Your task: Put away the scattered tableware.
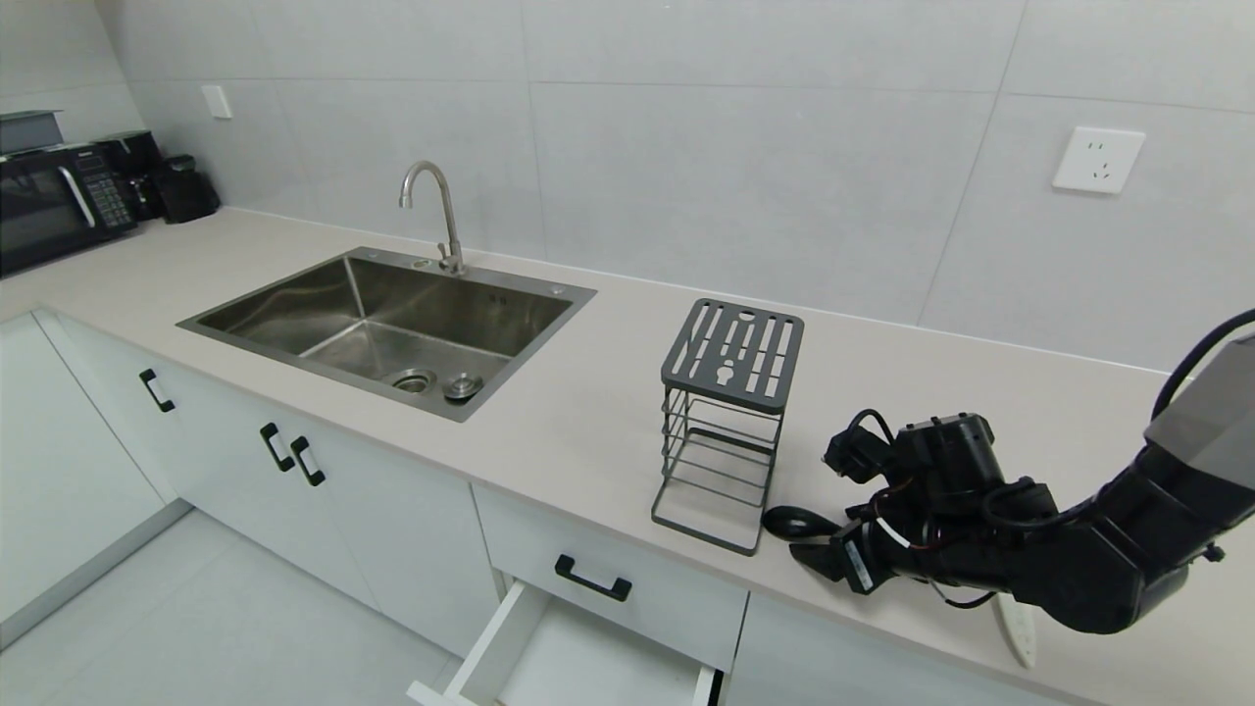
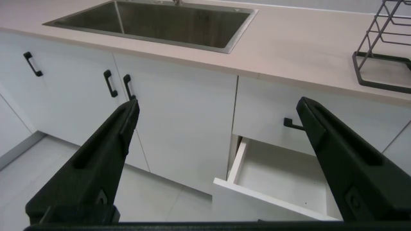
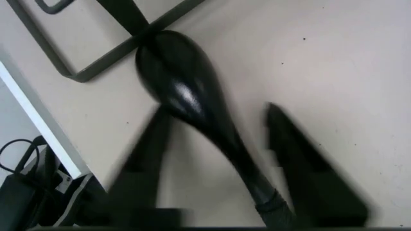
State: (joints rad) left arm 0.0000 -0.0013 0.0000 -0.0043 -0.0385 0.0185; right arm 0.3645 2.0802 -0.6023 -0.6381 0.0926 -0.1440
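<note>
Your head view looks down from high on the tabletop (image 1: 588,422), sink (image 1: 451,309) left, rack (image 1: 732,350) centre. Left wrist view sits low off the tabletop edge, facing the cabinets (image 2: 173,122), sharing sink, rack and open drawer (image 2: 276,173) with head. Right wrist view looks down very close on the spoon (image 3: 183,90) at the rack's base.

Black glossy spoon (image 3: 186,96) flat on counter (image 1: 588,412), bowl just beside wire rack (image 1: 730,422) base.

The rack (image 1: 730,431) is set on the counter (image 1: 608,392), right of the sink (image 1: 392,324); the spoon (image 1: 796,522) is laid just right of its base.
</note>
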